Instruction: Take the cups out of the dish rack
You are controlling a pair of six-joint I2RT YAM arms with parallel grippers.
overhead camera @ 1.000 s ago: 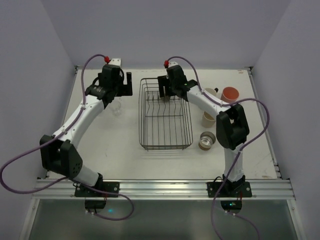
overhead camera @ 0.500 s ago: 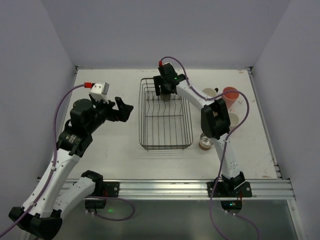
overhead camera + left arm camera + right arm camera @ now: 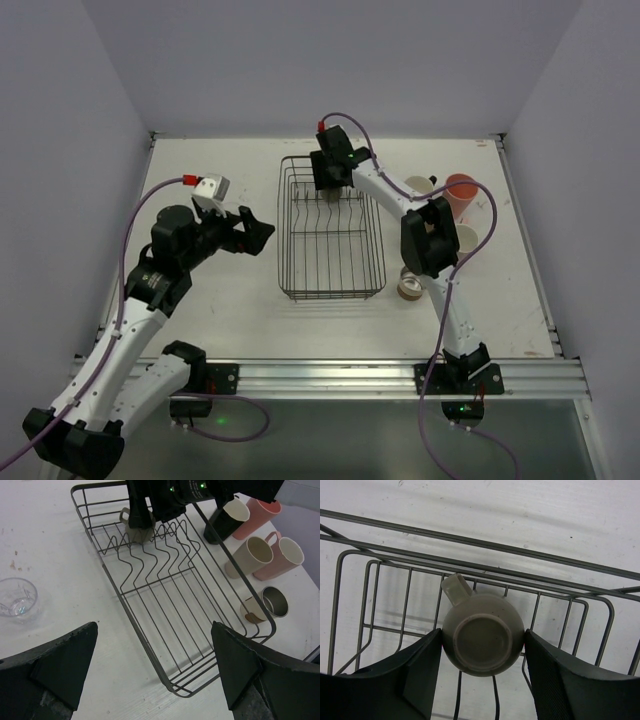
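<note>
The black wire dish rack (image 3: 331, 295) stands mid-table. One beige-grey handled mug (image 3: 482, 637) sits upside down at its far end; it also shows in the left wrist view (image 3: 136, 527). My right gripper (image 3: 331, 184) is down over it, and its fingers (image 3: 420, 670) press both sides of the mug. My left gripper (image 3: 257, 231) hovers open and empty left of the rack, near the middle of its left side. A clear glass (image 3: 17, 597) stands on the table left of the rack.
Right of the rack stand a black mug (image 3: 227, 520), a pink tumbler (image 3: 262, 512), a beige cup (image 3: 250, 555) and a pink handled cup (image 3: 282, 557). A grey-brown cup (image 3: 260, 607) stands upright. Walls close the table on three sides.
My left arm drew back from the far left of the table and swung towards the rack, gripper open. My right gripper settled lower over the rack's far end.
</note>
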